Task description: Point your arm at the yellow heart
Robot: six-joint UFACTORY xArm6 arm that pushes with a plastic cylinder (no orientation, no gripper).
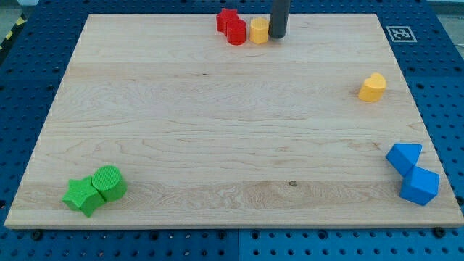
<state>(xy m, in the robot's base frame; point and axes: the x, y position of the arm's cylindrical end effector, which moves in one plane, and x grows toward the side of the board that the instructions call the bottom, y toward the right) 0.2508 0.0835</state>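
The yellow heart [373, 87] lies on the wooden board near the view's right edge, in the upper half. My tip [278, 36] is at the view's top centre, far to the left of the heart and above it. The tip stands right beside a small yellow block [259, 31], touching or nearly touching its right side. The rod rises out of the view's top.
A red block [227, 19] and a red cylinder [236, 32] sit left of the small yellow block. A green star [82, 195] and green cylinder [109, 182] lie at the bottom left. Two blue blocks [404, 157] [420, 185] lie at the bottom right.
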